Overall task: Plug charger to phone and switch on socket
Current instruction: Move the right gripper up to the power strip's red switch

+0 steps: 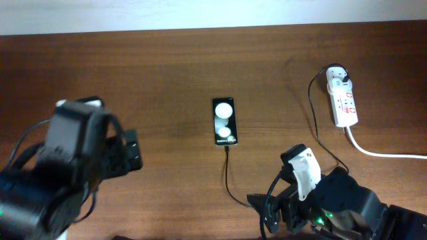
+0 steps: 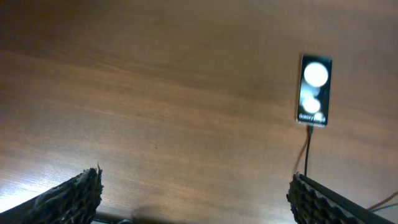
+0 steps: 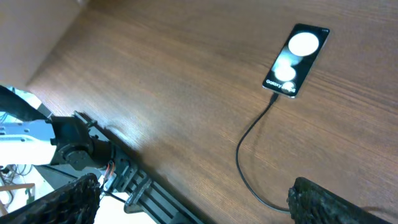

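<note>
Brown wood with fine straight grain and a soft sheen makes up the table (image 1: 167,80). One flat black rectangular phone (image 1: 224,121) lies face up at the table's middle, its glossy face showing two bright white round spots. One long thin black charger cable (image 1: 227,175) meets the phone's lower short edge and curves away toward the right arm. Its black plug sits at the far end of one white elongated plastic power strip (image 1: 343,100), which has small red marks and lies well apart at the right. A thick white cord (image 1: 380,153) trails from the strip's near end. I cannot tell how the switches stand.

The left gripper (image 2: 194,180) hangs wide apart and empty, with two ribbed black fingers (image 2: 74,196). The right gripper (image 3: 194,186) also gapes wide, holding nothing, with the cable passing near one finger.
</note>
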`<action>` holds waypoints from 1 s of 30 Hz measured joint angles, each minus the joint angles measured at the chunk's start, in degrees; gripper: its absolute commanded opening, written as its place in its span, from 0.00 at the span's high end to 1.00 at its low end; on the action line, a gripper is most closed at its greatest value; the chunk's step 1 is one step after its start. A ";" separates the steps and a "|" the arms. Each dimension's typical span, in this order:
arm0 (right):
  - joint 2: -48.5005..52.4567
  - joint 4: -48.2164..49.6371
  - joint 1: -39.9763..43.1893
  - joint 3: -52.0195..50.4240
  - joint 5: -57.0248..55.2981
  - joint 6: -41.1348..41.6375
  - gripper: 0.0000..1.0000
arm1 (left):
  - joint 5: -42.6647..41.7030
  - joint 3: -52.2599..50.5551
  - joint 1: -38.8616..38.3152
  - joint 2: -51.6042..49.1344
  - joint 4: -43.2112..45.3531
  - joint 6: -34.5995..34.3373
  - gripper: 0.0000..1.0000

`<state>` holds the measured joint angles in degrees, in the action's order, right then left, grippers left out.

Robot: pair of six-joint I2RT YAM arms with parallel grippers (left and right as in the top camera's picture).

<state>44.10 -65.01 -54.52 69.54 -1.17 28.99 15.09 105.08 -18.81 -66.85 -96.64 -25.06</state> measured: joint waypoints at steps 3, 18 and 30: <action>0.00 0.92 0.00 0.00 0.15 0.00 0.01 | 0.09 -0.04 5.03 5.99 0.02 0.09 0.01; 24.33 -3.69 1.18 0.09 -10.47 10.75 0.96 | 0.61 0.17 16.55 41.33 -0.07 0.17 0.01; 33.90 -9.25 59.52 10.51 -12.02 9.70 0.96 | 0.61 0.13 17.92 44.96 -0.04 0.15 0.01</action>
<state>78.00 -74.26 4.99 80.05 -13.19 38.70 15.70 105.21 -0.89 -21.89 -96.68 -24.91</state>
